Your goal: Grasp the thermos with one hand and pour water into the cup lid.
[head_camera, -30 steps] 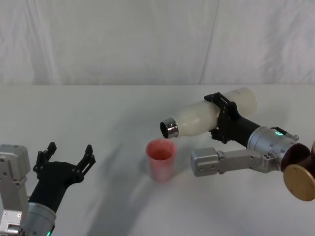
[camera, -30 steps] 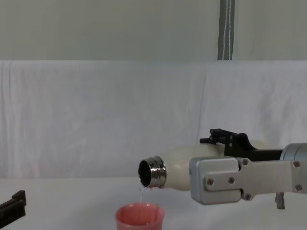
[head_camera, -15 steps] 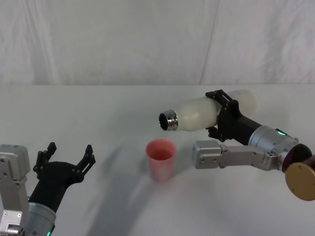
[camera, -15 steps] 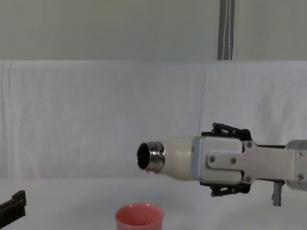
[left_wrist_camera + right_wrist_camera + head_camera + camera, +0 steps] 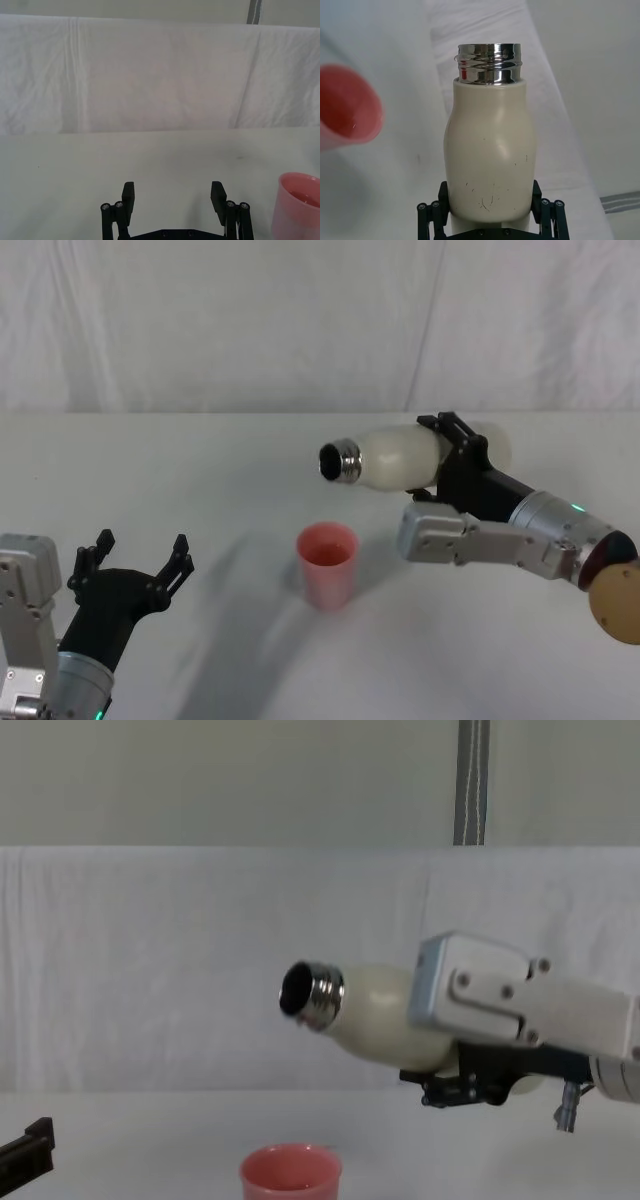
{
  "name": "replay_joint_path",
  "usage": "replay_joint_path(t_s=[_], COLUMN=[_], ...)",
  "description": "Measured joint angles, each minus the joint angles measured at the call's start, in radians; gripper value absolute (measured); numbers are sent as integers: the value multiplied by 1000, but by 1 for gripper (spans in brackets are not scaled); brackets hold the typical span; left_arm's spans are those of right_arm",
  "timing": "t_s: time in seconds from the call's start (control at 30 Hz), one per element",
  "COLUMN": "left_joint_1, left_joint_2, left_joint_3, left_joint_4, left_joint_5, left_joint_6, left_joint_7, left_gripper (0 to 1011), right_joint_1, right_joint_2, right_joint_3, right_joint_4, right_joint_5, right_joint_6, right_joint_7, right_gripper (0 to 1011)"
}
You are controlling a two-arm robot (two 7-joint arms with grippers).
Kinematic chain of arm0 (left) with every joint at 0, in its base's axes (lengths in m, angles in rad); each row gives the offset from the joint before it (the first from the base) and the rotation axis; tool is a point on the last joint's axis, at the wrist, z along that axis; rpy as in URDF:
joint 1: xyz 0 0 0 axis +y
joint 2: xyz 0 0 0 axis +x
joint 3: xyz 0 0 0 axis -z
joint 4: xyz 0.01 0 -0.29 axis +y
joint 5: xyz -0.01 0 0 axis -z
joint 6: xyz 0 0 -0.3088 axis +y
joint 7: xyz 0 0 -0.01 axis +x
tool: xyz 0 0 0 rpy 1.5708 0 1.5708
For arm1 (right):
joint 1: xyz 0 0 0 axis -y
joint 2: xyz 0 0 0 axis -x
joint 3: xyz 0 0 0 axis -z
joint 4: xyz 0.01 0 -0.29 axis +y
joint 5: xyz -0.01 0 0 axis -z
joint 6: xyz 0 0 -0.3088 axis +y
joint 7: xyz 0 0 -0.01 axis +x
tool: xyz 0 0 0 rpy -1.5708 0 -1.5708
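My right gripper (image 5: 436, 458) is shut on the cream-white thermos (image 5: 396, 458), which it holds nearly level in the air. The steel neck (image 5: 340, 461) points left and slightly upward, above and just behind the pink cup lid (image 5: 328, 565). The cup lid stands upright on the table, and the chest view shows it (image 5: 290, 1175) below the neck (image 5: 313, 997). In the right wrist view the black fingers (image 5: 432, 214) clamp the thermos body (image 5: 490, 150), with the cup lid (image 5: 347, 107) off to one side. The water shows in the cup lid. My left gripper (image 5: 140, 545) rests open at the near left, its fingers (image 5: 128, 193) apart with nothing between them.
A white cloth covers the table (image 5: 200, 470) and hangs as a backdrop (image 5: 300, 320) behind it. A grey pole (image 5: 472, 780) rises beyond the backdrop. Open tabletop lies between my left gripper and the cup lid.
The right gripper has tipped the thermos back from neck-down over the cup lid to slightly neck-up and raised it. The thin stream seen a second ago has stopped. The left arm is still.
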Motion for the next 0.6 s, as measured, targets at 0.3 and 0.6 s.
replay_joint_path(t_s=[0.3, 0.6], left_joint_1=[0, 0], left_joint_2=[0, 0], left_joint_3=[0, 0], left_joint_4=[0, 0], left_joint_5=[0, 0], left_joint_6=[0, 0], left_joint_7=[0, 0], left_gripper=[1001, 1001], right_joint_1=[-37, -68], right_joint_2=[-26, -58], right_joint_3=[78, 148], right_joint_4=[-1, 5], right_joint_5=[154, 298], right_joint_6=[-35, -58], right_joint_7=[-3, 9], right_gripper=[950, 951])
